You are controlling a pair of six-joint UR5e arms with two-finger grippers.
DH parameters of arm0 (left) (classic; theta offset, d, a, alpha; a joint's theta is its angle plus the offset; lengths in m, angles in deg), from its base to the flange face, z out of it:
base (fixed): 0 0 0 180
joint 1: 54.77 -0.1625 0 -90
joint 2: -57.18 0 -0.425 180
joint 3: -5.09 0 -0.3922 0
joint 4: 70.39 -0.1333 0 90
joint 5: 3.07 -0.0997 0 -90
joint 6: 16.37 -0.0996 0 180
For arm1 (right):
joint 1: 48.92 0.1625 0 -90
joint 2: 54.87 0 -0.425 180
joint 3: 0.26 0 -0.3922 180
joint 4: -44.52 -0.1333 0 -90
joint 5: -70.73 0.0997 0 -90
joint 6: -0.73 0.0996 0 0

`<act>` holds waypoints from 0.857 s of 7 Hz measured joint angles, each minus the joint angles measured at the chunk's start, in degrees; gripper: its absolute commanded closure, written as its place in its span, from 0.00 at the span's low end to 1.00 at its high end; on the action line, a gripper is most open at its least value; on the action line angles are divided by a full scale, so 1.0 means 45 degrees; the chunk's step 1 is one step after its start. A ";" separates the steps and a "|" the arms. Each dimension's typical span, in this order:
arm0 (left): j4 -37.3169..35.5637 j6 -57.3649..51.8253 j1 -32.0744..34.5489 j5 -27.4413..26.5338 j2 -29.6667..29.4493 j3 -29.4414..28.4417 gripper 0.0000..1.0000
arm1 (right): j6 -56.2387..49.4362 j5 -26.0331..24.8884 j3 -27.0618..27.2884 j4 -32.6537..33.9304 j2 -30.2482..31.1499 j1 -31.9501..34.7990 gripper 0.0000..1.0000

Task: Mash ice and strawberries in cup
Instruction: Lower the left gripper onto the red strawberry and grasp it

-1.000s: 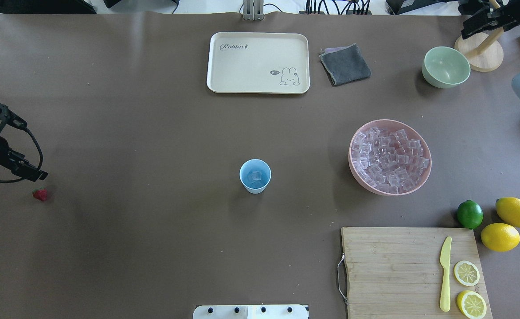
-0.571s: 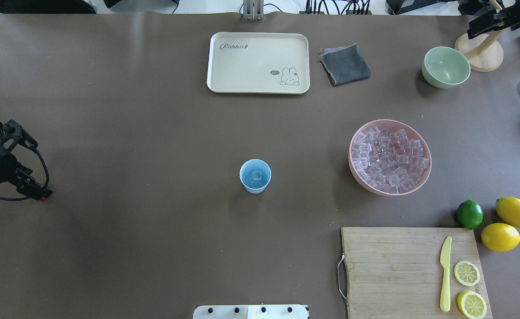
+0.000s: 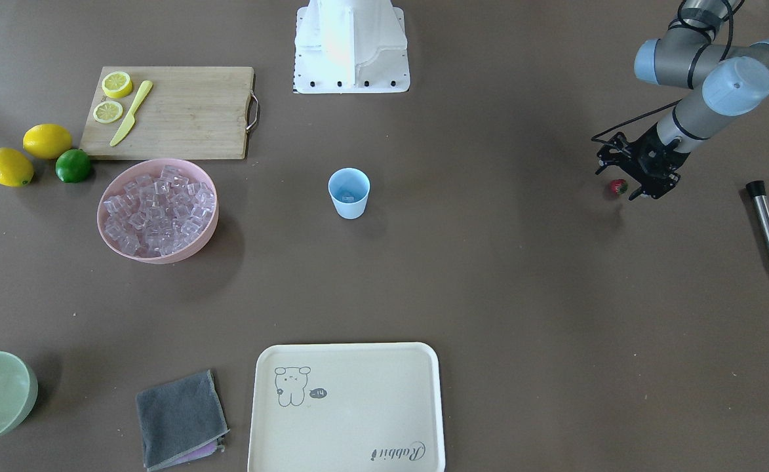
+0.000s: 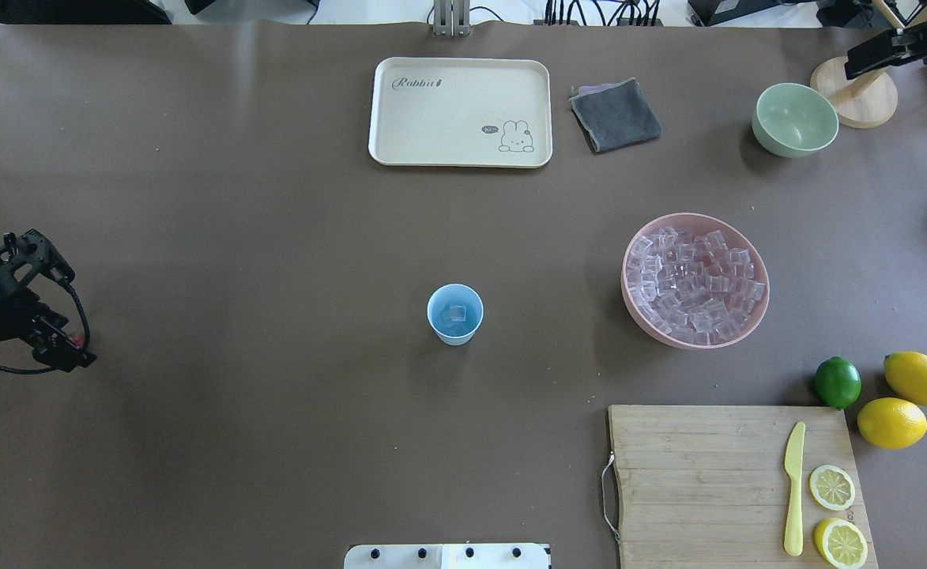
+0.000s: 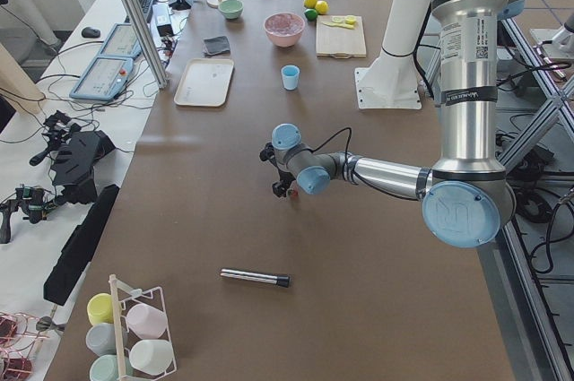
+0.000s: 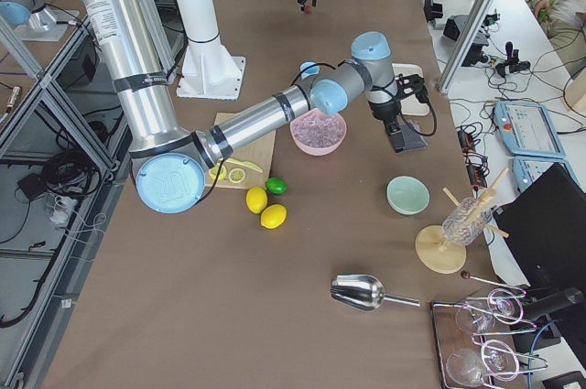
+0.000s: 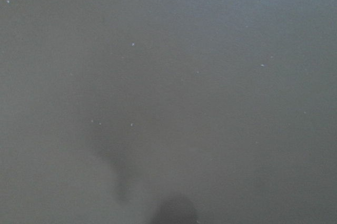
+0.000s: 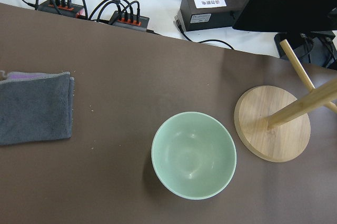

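- Going by the overhead view, with 12 o'clock as the edge far from the robot: your brown table [image 4: 273,197] holds everything below.
- Your left arm [image 3: 705,85] comes in from the 9 o'clock side, and the left gripper [image 3: 641,187] hangs low right by the strawberry. Its jaws are wide open, just starting to close. The left wrist view is just blurry tabletop.
- Your right gripper [image 4: 862,57] is up over the 1 o'clock corner near the wooden stand [image 4: 854,93]. Its jaws are wide open too, though its wrist view only shows what's underneath.
- You've got the cutting board [image 4: 700,474] at 4 o'clock from the cup, with a yellow knife [image 4: 793,490] and two lemon halves [image 4: 831,487] on its 3 o'clock end.
- At 12 o'clock from the cup is the cream tray [image 4: 431,111].
- At 3 o'clock from the cup and near it, the pink bowl [image 4: 645,316] is heaped with ice [image 4: 696,276].
- Over at 2 o'clock the pale-green bowl [image 4: 795,118] sits just beside the wooden stand.
- Between the tray and that bowl there's a folded grey cloth [image 4: 615,114].
- Lying flat past the left gripper, further out at 9 o'clock, is a metal rod [image 3: 768,226].
- Just off the board's 1 o'clock corner you've got two lemons [image 4: 919,378] and a lime [image 4: 838,382].
- Mid-table, the cup [image 4: 455,340] stands upright with some ice in the bottom.
- Well away from the cup at 9 o'clock, the strawberry [image 3: 617,187] lies on the table. It's just beside the left gripper on the cup side, and I can't tell whether they touch.
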 measured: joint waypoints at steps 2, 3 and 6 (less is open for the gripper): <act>-0.0038 -0.0083 -0.0015 0.0048 0.0003 -0.0111 0.29 | -0.0008 0.0007 0.0099 -0.0001 0.0087 -0.0036 0.00; -0.0070 -0.0090 -0.0015 0.0052 0.0000 -0.0144 0.32 | -0.0009 0.0011 0.0223 -0.0001 0.0170 -0.0072 0.00; -0.0081 -0.0425 0.0008 0.0345 -0.0045 -0.0377 0.83 | -0.0028 0.0008 0.0287 -0.0001 0.0215 -0.0199 0.00</act>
